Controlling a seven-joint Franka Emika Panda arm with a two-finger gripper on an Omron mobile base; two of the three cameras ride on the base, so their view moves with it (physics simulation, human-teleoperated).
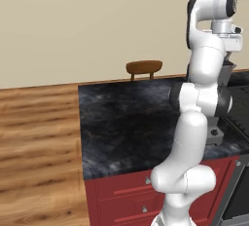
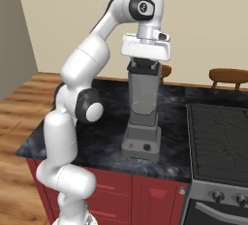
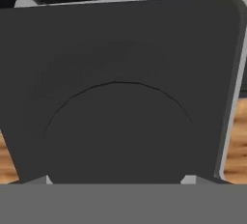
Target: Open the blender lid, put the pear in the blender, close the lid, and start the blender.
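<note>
One view, the right base view, shows the whole blender (image 2: 143,117) on the dark counter (image 2: 104,139), just left of the stove (image 2: 218,141). The hand view looks straight onto the blender lid (image 3: 120,83), seated on the jar. The arm reaches up and over; the gripper (image 2: 144,65) points down at the lid, whether spread or gripping, I cannot tell.

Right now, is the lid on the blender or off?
On. The blender lid sits flat on the blender jar's rim; the gripper is directly above it.
</note>
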